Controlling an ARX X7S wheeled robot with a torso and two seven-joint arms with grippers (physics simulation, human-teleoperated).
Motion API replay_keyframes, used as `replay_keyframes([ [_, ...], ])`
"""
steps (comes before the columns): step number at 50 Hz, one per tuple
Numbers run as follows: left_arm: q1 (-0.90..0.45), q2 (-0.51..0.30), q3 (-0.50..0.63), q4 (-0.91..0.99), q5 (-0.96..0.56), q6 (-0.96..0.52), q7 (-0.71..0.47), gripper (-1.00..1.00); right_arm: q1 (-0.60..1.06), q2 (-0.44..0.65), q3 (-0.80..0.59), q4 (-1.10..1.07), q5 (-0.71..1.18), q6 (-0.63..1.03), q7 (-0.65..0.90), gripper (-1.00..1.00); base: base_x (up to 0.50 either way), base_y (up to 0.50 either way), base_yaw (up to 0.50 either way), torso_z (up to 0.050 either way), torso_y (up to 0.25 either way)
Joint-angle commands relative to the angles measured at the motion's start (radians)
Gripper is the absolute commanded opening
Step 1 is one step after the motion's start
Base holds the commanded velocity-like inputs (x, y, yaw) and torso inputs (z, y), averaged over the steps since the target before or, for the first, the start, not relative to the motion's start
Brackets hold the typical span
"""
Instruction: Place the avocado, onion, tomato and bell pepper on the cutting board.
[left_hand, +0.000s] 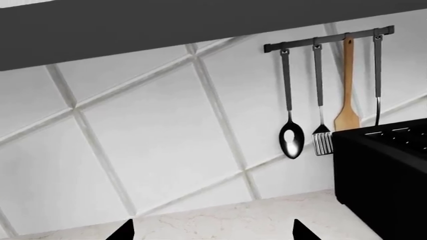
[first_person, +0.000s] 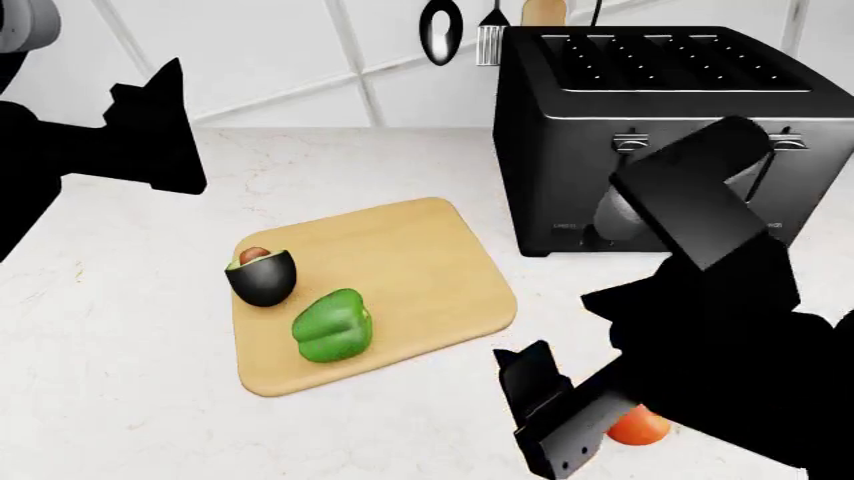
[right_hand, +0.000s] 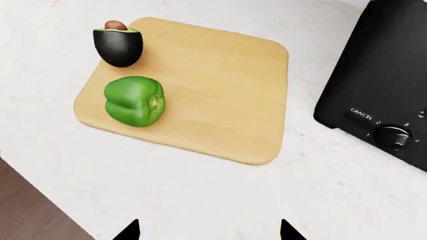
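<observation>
- Head view showed the tomato (first_person: 642, 427) low on the worktop (first_person: 120, 330), tucked right behind the right arm and just aft of the right claw (first_person: 534, 415), most of it hidden.
- That put the right claw far nearer to it than the left claw (first_person: 160, 125), which hung raised and well apart on the other side of the board (first_person: 414, 280).
- Only a smooth red-orange sliver showed, so its long axis could not be read.
- Right wrist view showed two fingertips (right_hand: 128, 231) spread apart with nothing between them; the left claw's tips were likewise apart and empty.
- Avocado (first_person: 262, 272) and pepper (first_person: 331, 324) lay side by side on the board, ahead of the right claw.
- No onion showed in any view.
</observation>
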Motion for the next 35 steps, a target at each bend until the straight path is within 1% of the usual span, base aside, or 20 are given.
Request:
replay_keyframes([
  [1, -0.007, 0.002, 0.008, 0.004, -0.008, 0.005, -0.01, 1.0, -0.007, 0.116, -0.013, -0.075, 0.034, -0.007, 0.07, 1.0, 0.0, 0.0, 0.0, 0.0, 0.0],
  [6, 0.002, -0.004, 0.002, 0.008, -0.007, 0.011, -0.008, 1.0, -0.024, 0.127, -0.029, -0.054, 0.007, 0.012, 0.073, 1.0, 0.0, 0.0, 0.0, 0.0, 0.0],
  [15, 0.016, -0.012, -0.004, 0.015, -0.005, 0.019, -0.005, 1.0, -0.051, 0.158, -0.044, -0.082, -0.01, 0.008, 0.088, 1.0, 0.0, 0.0, 0.0, 0.0, 0.0],
  [25, 0.015, -0.011, -0.001, 0.015, -0.004, 0.023, -0.005, 1.0, -0.048, 0.222, -0.043, -0.095, 0.001, 0.019, 0.105, 1.0, 0.0, 0.0, 0.0, 0.0, 0.0],
  [35, 0.018, -0.007, 0.004, 0.011, 0.008, 0.026, 0.004, 1.0, -0.092, 0.248, -0.059, -0.094, -0.052, 0.014, 0.084, 1.0, 0.0, 0.0, 0.0, 0.0, 0.0],
])
